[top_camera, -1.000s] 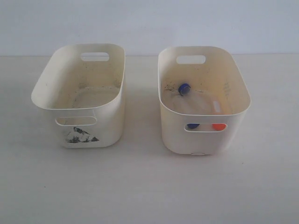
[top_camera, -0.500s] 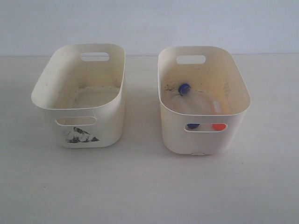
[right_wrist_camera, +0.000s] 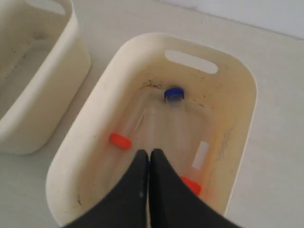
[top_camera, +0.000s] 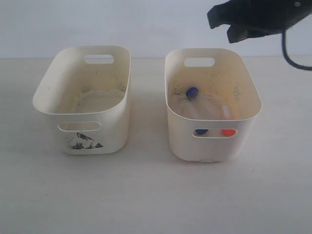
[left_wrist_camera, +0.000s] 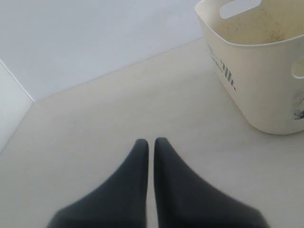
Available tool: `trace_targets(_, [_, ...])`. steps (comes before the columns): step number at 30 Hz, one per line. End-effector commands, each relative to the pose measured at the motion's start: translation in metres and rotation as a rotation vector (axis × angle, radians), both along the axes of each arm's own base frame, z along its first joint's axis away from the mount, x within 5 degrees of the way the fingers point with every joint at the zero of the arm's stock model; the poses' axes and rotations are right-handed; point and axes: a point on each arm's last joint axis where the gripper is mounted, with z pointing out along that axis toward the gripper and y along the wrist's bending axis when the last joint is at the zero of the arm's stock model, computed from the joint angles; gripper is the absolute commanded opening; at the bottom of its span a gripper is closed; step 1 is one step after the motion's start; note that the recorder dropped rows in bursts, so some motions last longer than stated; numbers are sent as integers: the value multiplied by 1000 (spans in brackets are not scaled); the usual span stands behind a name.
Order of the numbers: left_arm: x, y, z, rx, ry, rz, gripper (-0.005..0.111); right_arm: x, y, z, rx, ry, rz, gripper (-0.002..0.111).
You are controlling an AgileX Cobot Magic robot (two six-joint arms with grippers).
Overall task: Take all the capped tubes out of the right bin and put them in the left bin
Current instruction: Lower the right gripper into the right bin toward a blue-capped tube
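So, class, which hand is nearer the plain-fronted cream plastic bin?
Right. The right hand hangs directly above the plain-fronted cream plastic bin; the left hand is over the table, off beside the black-marked cream plastic bin.

right gripper (right_wrist_camera: 149, 153): jaws pressed together, above the right bin (right_wrist_camera: 248, 102)
capped tubes (right_wrist_camera: 159, 121): clear, lying on the bin floor
caps: two blue caps (right_wrist_camera: 174, 93), two orange-red caps (right_wrist_camera: 120, 140)
left bin (right_wrist_camera: 76, 57): just beside
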Motion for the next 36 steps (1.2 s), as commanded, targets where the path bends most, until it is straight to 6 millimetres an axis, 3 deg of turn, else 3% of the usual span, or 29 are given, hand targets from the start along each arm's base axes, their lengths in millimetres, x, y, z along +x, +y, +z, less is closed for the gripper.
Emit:
trace_targets(1, [0,-1,2,-13,-8,-5,4,35,8,-4,-161,119,76,0])
trace_targets(4, [0,-1,2,-13,-8,-5,4,57,15,-12,-252,188,175,0])
trace_targets(10, [0,-1,2,-13,-8,-5,4,92,25,-49,-392,309,357,0])
trace_targets(18, [0,-1,2,-13,-8,-5,4,114,29,-93,-494,375,463,0])
trace_targets(22, [0,-1,2,-13,-8,-5,4,123,30,-104,-511,344,459,1])
trace_targets(24, [0,-1,2,-13,-8,-5,4,126,31,-107,-519,332,459,6])
trace_targets(31, [0,-1,2,-13,-8,-5,4,132,32,-120,-528,333,459,41])
trace_targets(33, [0,-1,2,-13,-8,-5,4,133,32,-125,-525,346,453,39])
trace_targets(36, [0,-1,2,-13,-8,-5,4,134,33,-134,-525,368,453,25])
